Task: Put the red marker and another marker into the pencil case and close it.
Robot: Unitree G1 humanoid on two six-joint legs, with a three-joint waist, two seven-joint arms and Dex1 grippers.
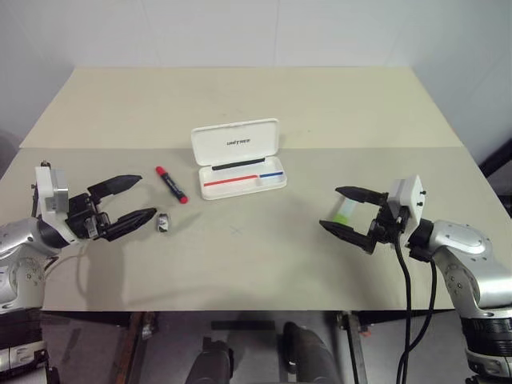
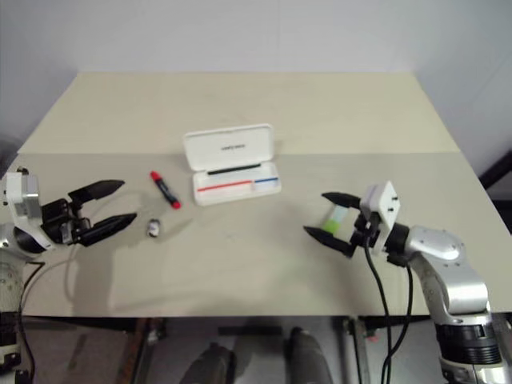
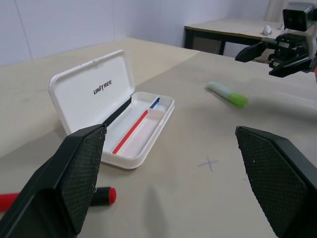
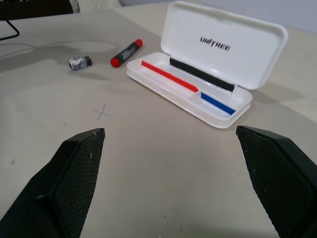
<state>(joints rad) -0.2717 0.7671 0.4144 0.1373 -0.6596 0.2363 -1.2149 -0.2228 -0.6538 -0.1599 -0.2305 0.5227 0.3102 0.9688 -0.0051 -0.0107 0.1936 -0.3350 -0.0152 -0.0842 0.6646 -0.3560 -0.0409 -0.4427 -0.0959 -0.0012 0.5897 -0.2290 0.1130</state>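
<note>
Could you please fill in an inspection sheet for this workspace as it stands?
Surface: beige table, small pencilled cross.
Job's things: pencil case open, empty; red marker on the table left of it; green highlighter on the table by the right gripper.
Clutter: small grey object near the left gripper.
Grippers: both open, empty.
Cables: black cables on the right arm.
Surroundings: white wall.

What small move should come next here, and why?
Probably lower the left end effector toward the red marker and close on it. The pencil case already lies open with its tray free, both markers are still on the table, and both end effectors are open and hold nothing. The right end effector hovers over the green highlighter.
</note>
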